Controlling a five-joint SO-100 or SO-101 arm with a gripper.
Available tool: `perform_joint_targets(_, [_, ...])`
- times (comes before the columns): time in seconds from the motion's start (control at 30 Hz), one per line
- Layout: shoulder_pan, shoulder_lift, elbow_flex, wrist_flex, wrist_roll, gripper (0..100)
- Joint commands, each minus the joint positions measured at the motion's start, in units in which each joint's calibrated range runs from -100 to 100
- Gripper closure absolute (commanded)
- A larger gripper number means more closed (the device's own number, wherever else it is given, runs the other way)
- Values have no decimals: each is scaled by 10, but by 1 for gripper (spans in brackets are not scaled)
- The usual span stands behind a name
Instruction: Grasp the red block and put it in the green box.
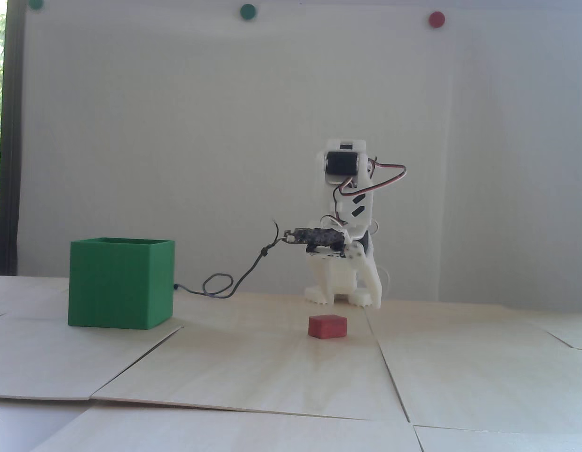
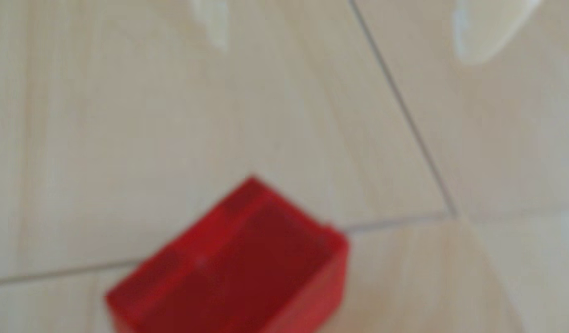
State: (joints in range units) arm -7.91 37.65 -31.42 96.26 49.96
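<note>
The red block (image 1: 327, 326) lies on the pale wooden table, right of centre in the fixed view. The green box (image 1: 120, 288) stands well to its left, open side up. My white gripper (image 1: 340, 297) points down at the table just behind the block, and both fingertips are near the surface. In the blurred wrist view the block (image 2: 238, 265) fills the bottom centre. My gripper (image 2: 347, 32) is open there: its two white fingertips (image 2: 478, 32) stand far apart at the top edge, with only bare table between them. The box is out of the wrist view.
A dark cable (image 1: 218, 286) loops on the table between the box and the arm. The table is made of thin wooden sheets with seams (image 1: 389, 372) and slightly raised edges. Round green and red dots (image 1: 436, 19) are stuck on the white wall.
</note>
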Motion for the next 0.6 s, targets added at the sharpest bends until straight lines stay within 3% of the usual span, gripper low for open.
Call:
perform_joint_targets(0.0, [30, -10, -51, 31, 56, 75])
perform_joint_targets(0.57, [37, -9, -52, -159, 3, 75])
